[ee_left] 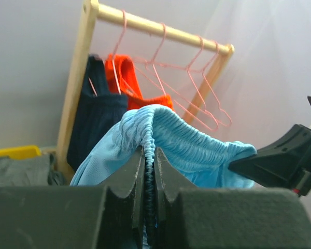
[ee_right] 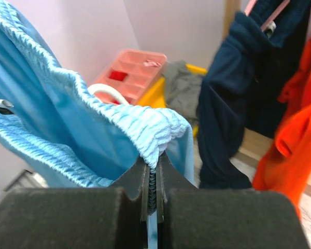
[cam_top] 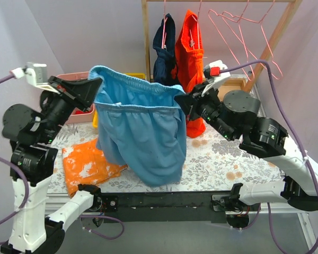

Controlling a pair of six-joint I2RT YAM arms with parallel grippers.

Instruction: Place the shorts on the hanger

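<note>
The sky-blue shorts (cam_top: 143,132) hang in the air above the table, stretched by the waistband between both grippers. My left gripper (cam_top: 97,83) is shut on the left end of the waistband (ee_left: 150,132). My right gripper (cam_top: 181,99) is shut on the right end of the waistband (ee_right: 150,129). Empty pink wire hangers (cam_top: 244,26) hang on the wooden rail at the back right, behind and above the shorts; they also show in the left wrist view (ee_left: 197,98). The drawstring is visible in the right wrist view.
Navy shorts (cam_top: 164,50) and orange-red shorts (cam_top: 191,47) hang on the wooden rack (cam_top: 146,37). An orange cloth (cam_top: 90,164) lies on the floral table cover at front left. A pink tray (ee_right: 129,70) and a yellow bin (ee_right: 150,96) sit at the back left.
</note>
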